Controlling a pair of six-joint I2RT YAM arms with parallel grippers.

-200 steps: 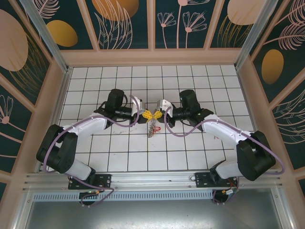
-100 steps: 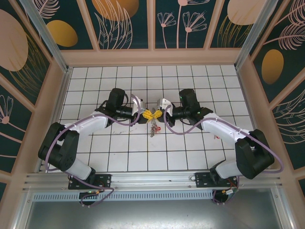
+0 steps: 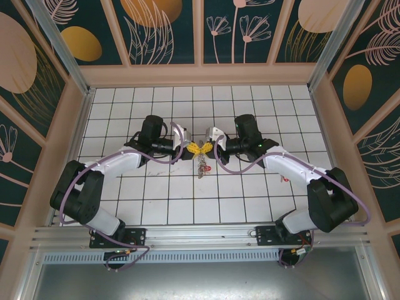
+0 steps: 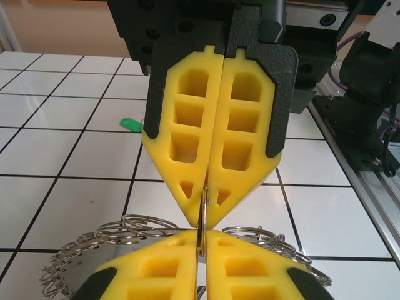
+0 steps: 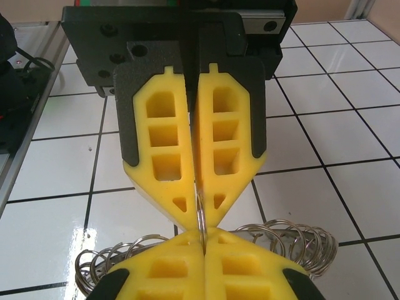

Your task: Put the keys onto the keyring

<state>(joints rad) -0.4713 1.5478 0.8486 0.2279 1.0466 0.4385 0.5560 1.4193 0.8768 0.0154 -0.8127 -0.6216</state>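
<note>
Yellow fingers (image 4: 156, 265) of the left gripper (image 4: 201, 240) were still slightly apart, closing on a thin wire loop (image 4: 203, 209) seen edge-on. The right gripper (image 5: 203, 240) met them tip to tip, its own pads tight on the same loop from the opposite side. Only the right arm thus pinched the loop, the left still closing on it, above the middle of the tiled table (image 3: 156, 206) and well away from every edge.

Just beneath the tips hung the keyring (image 4: 75, 265), a pale-grey flat plate with many small wire rings (image 5: 300, 240) bunched along its rim and fanning out to either side of the fingers. From the top camera it showed as a small dangling cluster below the meeting point, with something reddish at its lower end. Whether that was a key already threaded I could not tell.

Further out, a green tag (image 4: 130, 125), probably on one of the keys, lay loose on a tile on the side away from the near edge. A small red piece (image 3: 284, 180) sat on the table toward the right edge, well apart from the ring. Judged from that, the task looked unfinished, with at least those pieces yet to be fetched and threaded. The present pinch read as steadying or prising a loop rather than adding a key.
</note>
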